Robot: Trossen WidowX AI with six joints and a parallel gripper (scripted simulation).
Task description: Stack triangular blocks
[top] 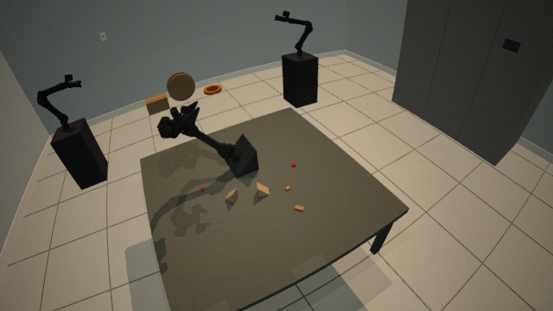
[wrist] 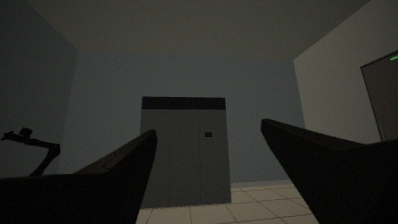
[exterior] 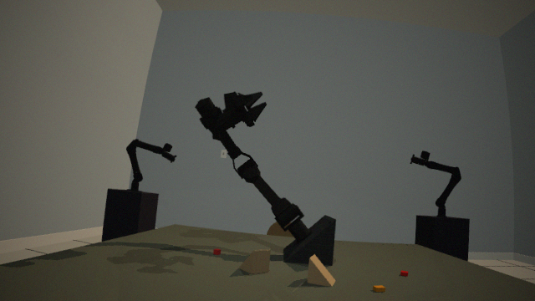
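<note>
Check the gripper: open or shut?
Open. The gripper has its fingers spread wide, with only the far cabinet showing between them.
</note>
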